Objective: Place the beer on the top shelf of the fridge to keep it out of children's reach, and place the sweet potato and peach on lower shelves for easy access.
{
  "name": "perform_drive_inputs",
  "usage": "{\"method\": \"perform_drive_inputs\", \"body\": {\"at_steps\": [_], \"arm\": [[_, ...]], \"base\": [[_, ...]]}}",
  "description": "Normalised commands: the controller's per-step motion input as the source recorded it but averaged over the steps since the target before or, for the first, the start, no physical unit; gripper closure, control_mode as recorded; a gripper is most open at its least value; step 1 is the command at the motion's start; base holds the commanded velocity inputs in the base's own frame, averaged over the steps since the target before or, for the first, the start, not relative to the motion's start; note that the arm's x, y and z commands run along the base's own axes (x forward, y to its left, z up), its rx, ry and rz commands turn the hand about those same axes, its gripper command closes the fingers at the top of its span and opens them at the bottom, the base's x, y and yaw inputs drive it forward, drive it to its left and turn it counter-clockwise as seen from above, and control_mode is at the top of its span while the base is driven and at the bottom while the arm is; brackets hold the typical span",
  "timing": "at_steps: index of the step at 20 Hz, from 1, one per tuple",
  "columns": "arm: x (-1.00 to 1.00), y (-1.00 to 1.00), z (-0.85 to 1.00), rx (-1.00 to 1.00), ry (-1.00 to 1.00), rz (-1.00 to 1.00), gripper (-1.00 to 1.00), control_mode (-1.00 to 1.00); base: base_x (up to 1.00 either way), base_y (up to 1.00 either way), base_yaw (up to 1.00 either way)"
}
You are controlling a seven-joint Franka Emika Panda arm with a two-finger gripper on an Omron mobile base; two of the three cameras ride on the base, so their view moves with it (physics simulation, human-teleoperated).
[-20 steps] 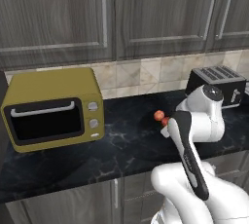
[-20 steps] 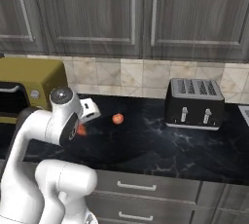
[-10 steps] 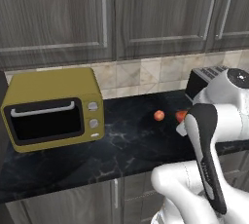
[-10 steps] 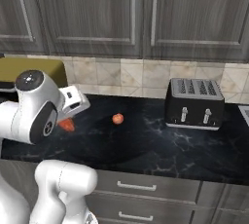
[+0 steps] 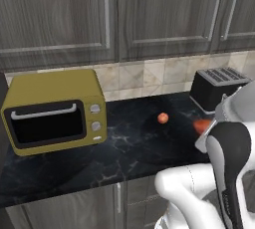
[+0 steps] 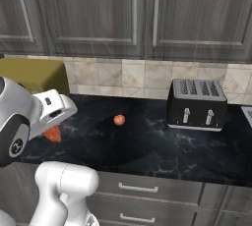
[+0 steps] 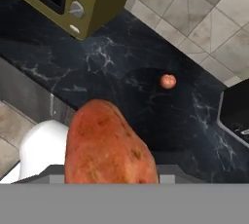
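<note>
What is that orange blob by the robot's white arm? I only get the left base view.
Observer: That's the sweet potato, held in the gripper; the hand view shows it close up.
Operator: Is it above the counter?
Observer: Yes, the right base view shows it over the front part of the black counter.
Operator: Is the toaster switched on?
Observer: Can't tell; the right base view shows the toaster front with two levers.

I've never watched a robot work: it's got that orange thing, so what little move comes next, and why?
Probably keep swinging away from the counter toward the fridge: the claw grips the sweet potato in the air, while the peach sits on the counter for later.
</note>
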Motion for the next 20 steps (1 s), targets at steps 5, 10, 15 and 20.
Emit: {"method": "perform_drive_inputs", "body": {"at_steps": [5, 10, 15, 20], "arm": [[-0.52, 0.00, 0.56, -0.04, -0.08, 0.00, 1.00, -1.00], [-0.23, 0.00, 0.23, -0.02, -0.03, 0.00, 1.00, 1.00], [0.00, 0.00, 0.00, 0.00, 0.00, 0.00, 1.00, 1.00], [0.00, 0.00, 0.00, 0.00, 0.00, 0.00, 1.00, 1.00]], "base": [[0.00, 0.00, 0.00], [-0.48, 0.00, 0.02], [-0.96, 0.03, 0.27], [-0.61, 0.17, 0.68]]}}
